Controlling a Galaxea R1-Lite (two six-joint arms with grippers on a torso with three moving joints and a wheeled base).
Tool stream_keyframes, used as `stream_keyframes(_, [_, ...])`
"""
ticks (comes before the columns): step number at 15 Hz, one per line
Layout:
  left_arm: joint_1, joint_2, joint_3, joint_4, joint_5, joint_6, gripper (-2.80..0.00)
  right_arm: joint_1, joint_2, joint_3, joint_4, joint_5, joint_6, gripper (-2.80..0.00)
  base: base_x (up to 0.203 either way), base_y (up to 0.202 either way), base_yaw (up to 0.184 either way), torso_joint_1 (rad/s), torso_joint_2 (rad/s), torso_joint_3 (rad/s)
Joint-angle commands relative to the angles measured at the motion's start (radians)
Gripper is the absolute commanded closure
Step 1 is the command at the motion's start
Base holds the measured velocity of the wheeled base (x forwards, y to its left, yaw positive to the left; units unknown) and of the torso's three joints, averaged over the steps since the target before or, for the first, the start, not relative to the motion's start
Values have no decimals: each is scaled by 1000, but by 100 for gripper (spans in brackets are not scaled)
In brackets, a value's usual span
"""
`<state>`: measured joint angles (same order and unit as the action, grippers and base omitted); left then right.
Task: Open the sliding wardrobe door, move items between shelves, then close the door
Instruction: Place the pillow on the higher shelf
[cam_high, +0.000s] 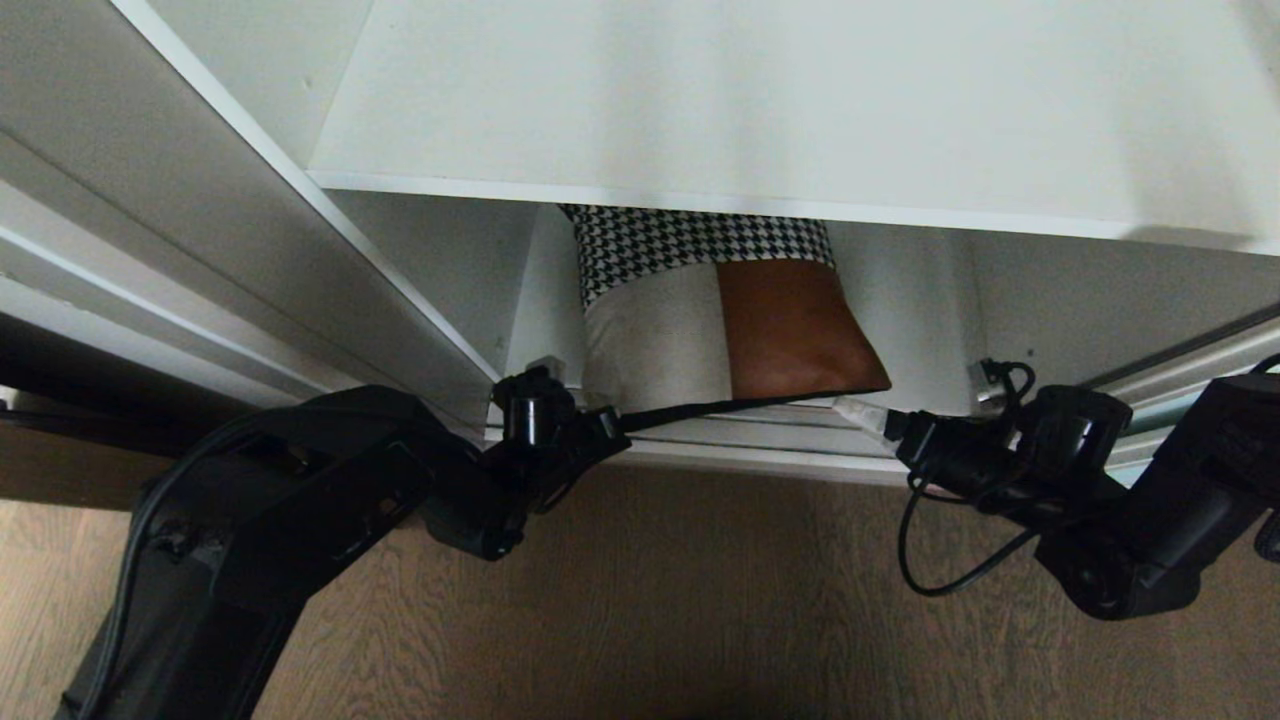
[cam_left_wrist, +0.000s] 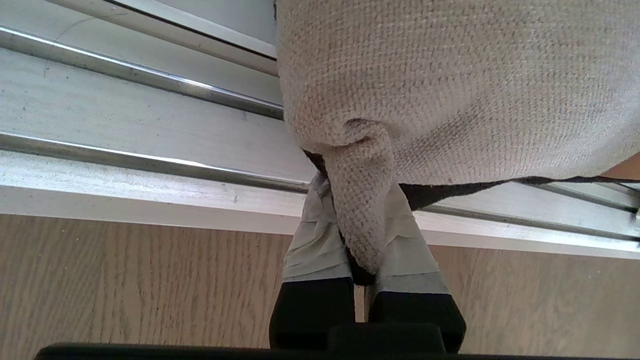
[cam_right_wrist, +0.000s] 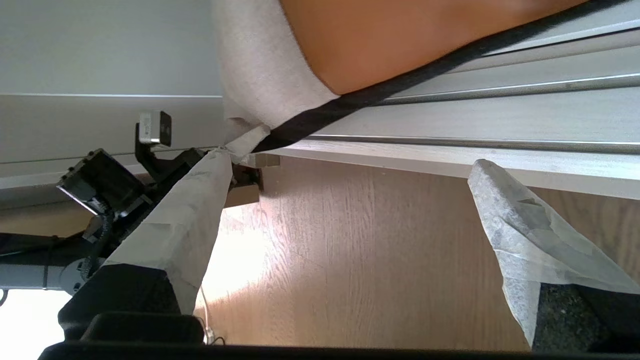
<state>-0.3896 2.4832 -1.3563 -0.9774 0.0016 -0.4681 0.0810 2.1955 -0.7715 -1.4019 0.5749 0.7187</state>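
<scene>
The left gripper (cam_left_wrist: 362, 260) pinches the cushion's (cam_high: 735, 320) near-left corner on the bottom shelf (cam_high: 900, 330), apparently to drag it out, while the right gripper (cam_high: 868, 418) waits spread wide by its near-right corner, holding nothing.

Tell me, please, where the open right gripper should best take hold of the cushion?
Probably the brown leather corner of the cushion, approached from the floor side. It overhangs the track, mirroring the beige corner the left gripper pinches, and lies just ahead of the right gripper.
</scene>
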Motion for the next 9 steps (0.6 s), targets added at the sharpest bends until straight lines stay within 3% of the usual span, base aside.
stream_keyframes(1, [0, 2, -6, -7, -6, -4, 0, -14, 8, 16, -8, 7, 1, -280, 0, 0, 0, 0, 0, 0])
stream_keyframes(7, [0, -49, 13, -19, -8, -25, 0, -24, 101, -25, -13, 8, -10, -280, 0, 0, 0, 0, 0, 0])
stream_keyframes(9, [-3, -69, 71, -28, -32, -34, 0, -24, 132, -74, -10, 5, -10, -280, 0, 0, 0, 0, 0, 0])
